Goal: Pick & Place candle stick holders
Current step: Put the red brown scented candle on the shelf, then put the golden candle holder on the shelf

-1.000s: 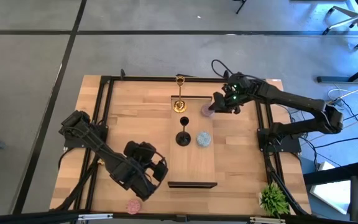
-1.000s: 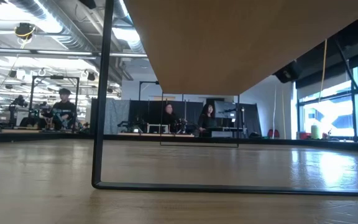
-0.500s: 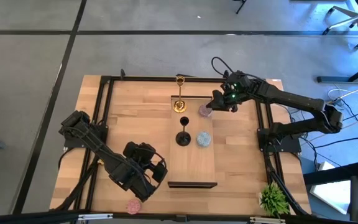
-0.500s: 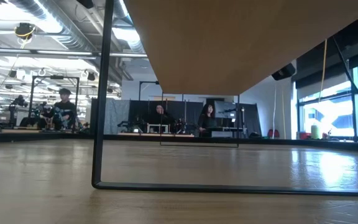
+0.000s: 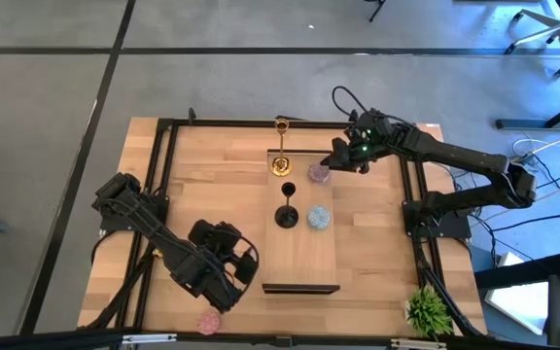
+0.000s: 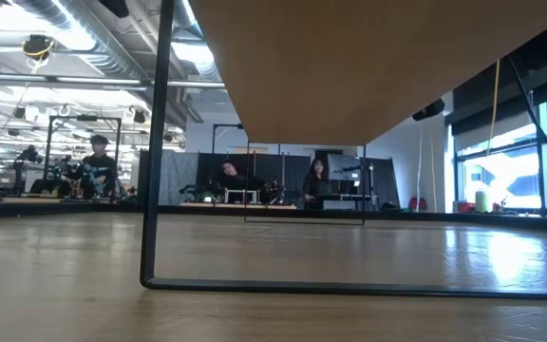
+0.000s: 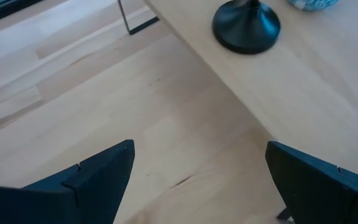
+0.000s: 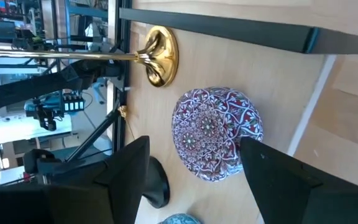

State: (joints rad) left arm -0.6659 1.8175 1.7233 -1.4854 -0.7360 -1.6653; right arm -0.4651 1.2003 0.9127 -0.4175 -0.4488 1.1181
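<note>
On the wooden counter (image 5: 212,185), a raised board (image 5: 304,248) carries the holders. The right gripper (image 5: 339,161), fingers partly open, flanks the mauve holder (image 8: 216,132) without gripping; only its wrist view shows that pattern. The left gripper (image 7: 197,180) hovers open near the black holder (image 7: 246,25).

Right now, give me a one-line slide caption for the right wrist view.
Right gripper open, its fingers either side of the mauve patterned holder on the light shelf, gold holder and black holder base beyond.
</note>
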